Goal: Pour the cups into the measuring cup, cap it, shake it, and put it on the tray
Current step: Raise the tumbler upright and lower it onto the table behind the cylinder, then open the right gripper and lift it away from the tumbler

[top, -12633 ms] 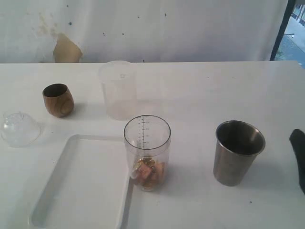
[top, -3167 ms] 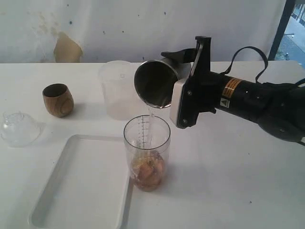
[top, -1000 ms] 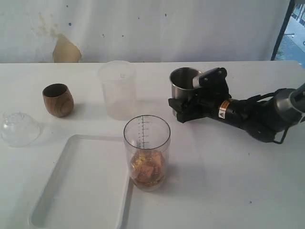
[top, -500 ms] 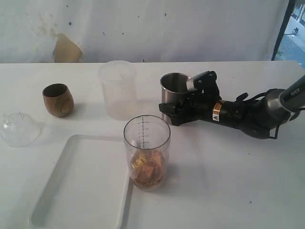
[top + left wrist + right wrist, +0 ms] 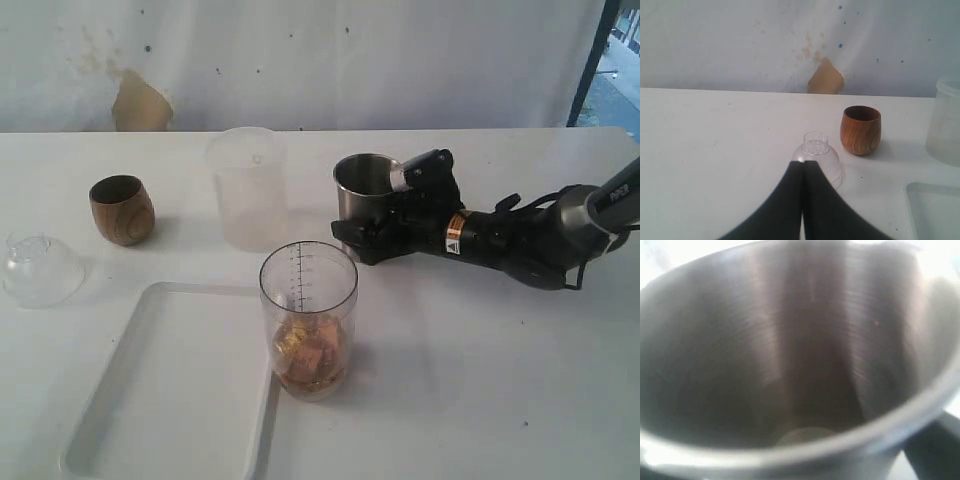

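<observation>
Only the left wrist view shows the pressed-together left gripper (image 5: 802, 172).

The measuring cup (image 5: 309, 318) stands just right of the tray (image 5: 170, 400), with the tumbler (image 5: 362, 200) behind it to the right, the frosted cup (image 5: 247, 187) behind-left, and the wooden cup (image 5: 121, 209) and lid (image 5: 40, 269) far left.

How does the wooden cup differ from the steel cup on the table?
The wooden cup is brown, short and rounded; the steel cup is grey metal, taller and tapered. The wooden cup stands alone at the left, while the steel cup stands at the middle with the right gripper around it. The steel cup looks empty in the wrist view; the wooden cup's inside is too dark to judge. Both stand upright on the white table, mouths up.
</observation>
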You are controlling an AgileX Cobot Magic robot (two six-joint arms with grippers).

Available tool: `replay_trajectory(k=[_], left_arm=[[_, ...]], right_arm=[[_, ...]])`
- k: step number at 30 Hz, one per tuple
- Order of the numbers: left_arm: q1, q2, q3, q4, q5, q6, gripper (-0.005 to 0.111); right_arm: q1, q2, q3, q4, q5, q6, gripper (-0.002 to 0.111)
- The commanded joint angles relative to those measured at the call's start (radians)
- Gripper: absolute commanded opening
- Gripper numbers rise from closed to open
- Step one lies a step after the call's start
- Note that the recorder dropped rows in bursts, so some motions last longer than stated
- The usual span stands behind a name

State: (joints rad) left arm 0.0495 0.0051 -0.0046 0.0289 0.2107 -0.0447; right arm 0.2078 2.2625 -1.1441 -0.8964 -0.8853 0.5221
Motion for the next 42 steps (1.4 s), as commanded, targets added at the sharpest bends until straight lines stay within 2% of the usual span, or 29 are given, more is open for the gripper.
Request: replay_trajectory(k=[1,19,21,24,27,29,36,42], left_arm=[[-0.002,-0.005,0.005,-0.001,-0.009,0.000,0.000],[-0.002,-0.005,0.005,-0.001,-0.009,0.000,0.000],[-0.002,-0.005,0.005,-0.001,-0.009,0.000,0.000],[-0.002,-0.005,0.005,-0.001,-0.009,0.000,0.000],[-0.002,-0.005,0.005,-0.001,-0.009,0.000,0.000],[-0.002,-0.005,0.005,-0.001,-0.009,0.000,0.000],[-0.002,-0.005,0.005,-0.001,-0.009,0.000,0.000],[-0.002,-0.005,0.005,-0.001,-0.009,0.000,0.000]], right_arm=[[-0.007,-0.005,-0.006,0.008,0.006,0.005,0.091],[-0.010,-0.090,-0.006,-0.068,0.076,0.021,0.091],[-0.010,-0.090,-0.006,-0.149,0.076,0.034,0.091],[-0.008,-0.090,-0.006,-0.152,0.076,0.039,0.091],[-0.008,-0.090,-0.006,-0.152,0.078,0.041,0.097],[-0.008,-0.090,-0.006,-0.152,0.078,0.042,0.105],[-0.008,-0.092,-0.006,-0.154,0.091,0.063,0.105],[-0.008,-0.136,-0.006,-0.236,0.099,0.120,0.105]])
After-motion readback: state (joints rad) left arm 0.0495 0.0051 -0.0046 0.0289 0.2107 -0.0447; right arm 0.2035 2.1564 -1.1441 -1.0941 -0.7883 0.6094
